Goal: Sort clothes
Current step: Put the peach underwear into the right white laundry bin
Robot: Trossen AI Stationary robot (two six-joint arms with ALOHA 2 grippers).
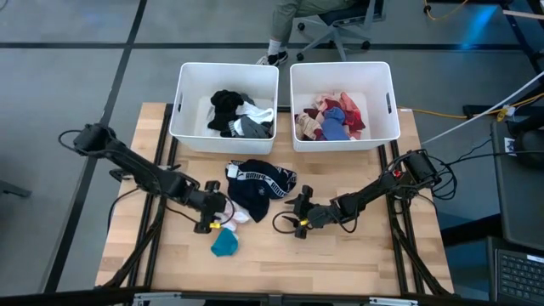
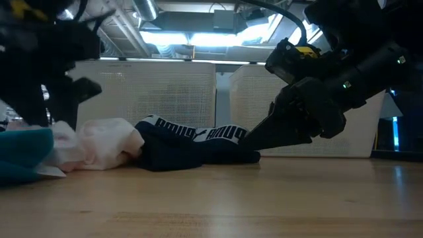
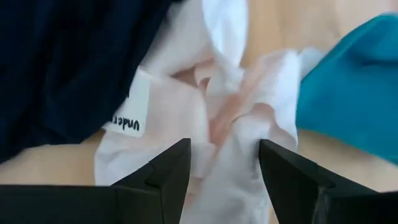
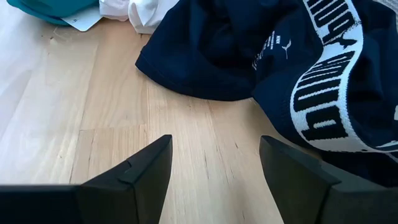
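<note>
A navy garment with a white lettered band (image 1: pixel 259 185) lies crumpled on the wooden table, in front of the two bins. A white garment (image 1: pixel 238 214) lies against its near left side, and a teal garment (image 1: pixel 225 244) lies nearer the front. My left gripper (image 3: pixel 224 168) is open and low over the white garment (image 3: pixel 217 93), with one finger on each side of a bunched fold. My right gripper (image 4: pixel 214 168) is open and empty. It is low over bare wood just right of the navy garment (image 4: pixel 249 50) and points toward it. My left gripper comes at the white garment slanting down from the table's left, and a bunched fold (image 3: pixel 224 143) reaches in between its open fingers. I cannot tell whether the fingers touch the cloth. The garment lies slack on the table.
Two white bins stand at the far edge. The left bin (image 1: pixel 183 102) holds black, white and grey clothes. The right bin (image 1: pixel 391 93) holds pink, red and blue clothes. Bare wood shows at the near and right parts of the table (image 1: pixel 357 255). A seated person's legs (image 1: pixel 280 34) show beyond the bins.
</note>
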